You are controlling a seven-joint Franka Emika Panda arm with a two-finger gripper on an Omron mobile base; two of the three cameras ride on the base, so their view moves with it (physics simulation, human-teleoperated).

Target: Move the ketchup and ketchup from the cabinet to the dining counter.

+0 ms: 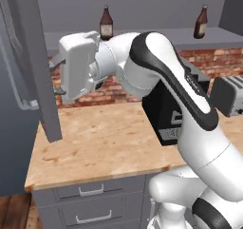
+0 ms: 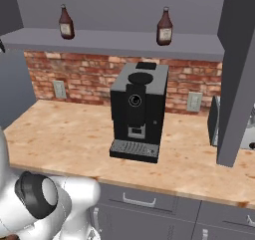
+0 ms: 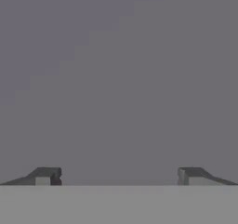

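Your arm rises from the base at lower right in the left base view, white links with dark joints, bending up and over toward the left. Elbow sits high, forearm runs roughly level. The white hand block is turned so you see its broad flat side. Your gripper (image 3: pixel 118 176) points leftward, away from the base. In the hand view both dark fingertips (image 3: pixel 46 175) stand far apart at the bottom edge, jaws spread wide, nothing between them. In the right base view your shoulder joint shows at lower left.
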